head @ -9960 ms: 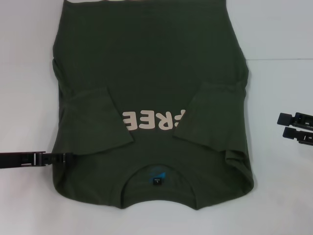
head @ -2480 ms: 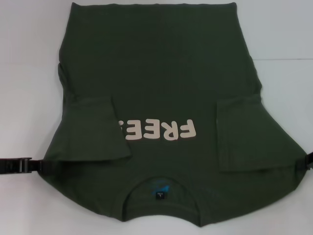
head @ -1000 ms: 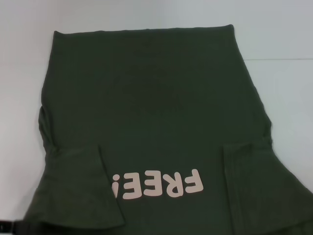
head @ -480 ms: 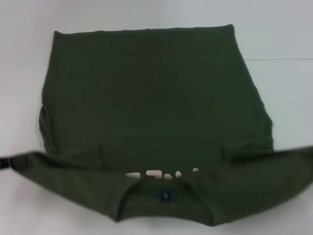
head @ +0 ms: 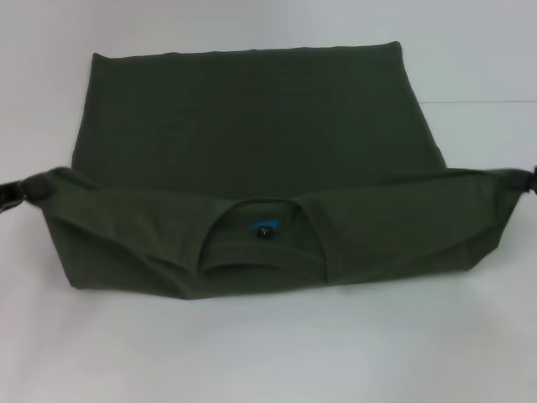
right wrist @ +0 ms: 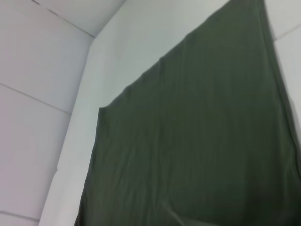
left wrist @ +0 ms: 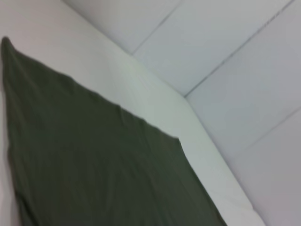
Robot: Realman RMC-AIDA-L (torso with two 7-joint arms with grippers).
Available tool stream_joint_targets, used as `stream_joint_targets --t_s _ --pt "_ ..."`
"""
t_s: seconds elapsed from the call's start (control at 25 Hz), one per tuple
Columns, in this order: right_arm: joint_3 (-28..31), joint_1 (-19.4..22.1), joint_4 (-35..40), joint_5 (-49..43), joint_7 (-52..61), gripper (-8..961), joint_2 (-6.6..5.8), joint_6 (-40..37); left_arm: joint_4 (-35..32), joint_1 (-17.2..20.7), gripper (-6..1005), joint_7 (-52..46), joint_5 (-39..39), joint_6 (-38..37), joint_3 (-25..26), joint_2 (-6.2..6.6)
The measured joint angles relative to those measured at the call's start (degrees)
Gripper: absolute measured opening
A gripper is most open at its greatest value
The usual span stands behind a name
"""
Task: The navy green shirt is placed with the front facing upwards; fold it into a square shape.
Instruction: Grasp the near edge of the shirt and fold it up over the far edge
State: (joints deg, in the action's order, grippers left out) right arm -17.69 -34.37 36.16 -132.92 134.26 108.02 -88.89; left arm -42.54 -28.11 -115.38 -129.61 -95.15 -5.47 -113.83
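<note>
The navy green shirt lies on the white table, hem at the far side. Its collar end is lifted and doubled over toward the hem, stretched as a band between both grippers. The ribbed neck and blue label face me; the chest print is hidden under the fold. My left gripper holds the shoulder corner at the left edge of the head view. My right gripper holds the other corner at the right edge. The flat shirt body shows in the left wrist view and the right wrist view.
The white table stretches around the shirt, with a thin seam line at the right. White wall panels rise behind the table's far edge.
Both grippers have carried the collar end up and away from me over the shirt body. The cream print, partly seen half a second ago, is now covered by the fold.
</note>
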Motion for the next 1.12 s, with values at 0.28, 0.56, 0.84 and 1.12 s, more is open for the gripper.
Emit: stream_joint_targets --t_s 0.28,0.56,0.84,1.12 --pt "-0.2 -3.3 -2.4 1.0 -1.6 87 1.83 8.8 4.9 -1.8 53 3.4 4.5 8.4 -0.1 -1.09" --pt "-0.9 -4.6 -3.2 3.2 -2.4 95 2.33 15.1 7.2 -3.8 53 6.3 7.7 14.6 -0.2 -2.64" --pt "-1.0 -5.5 -4.9 5.5 -3.3 104 2.53 20.7 8.5 -7.2 53 8.7 8.2 21.3 -0.2 -4.28" --pt "-2.6 -7.0 -7.4 7.5 -5.2 113 3.71 26.6 10.2 -9.8 53 11.1 8.5 28.6 -0.2 -5.84"
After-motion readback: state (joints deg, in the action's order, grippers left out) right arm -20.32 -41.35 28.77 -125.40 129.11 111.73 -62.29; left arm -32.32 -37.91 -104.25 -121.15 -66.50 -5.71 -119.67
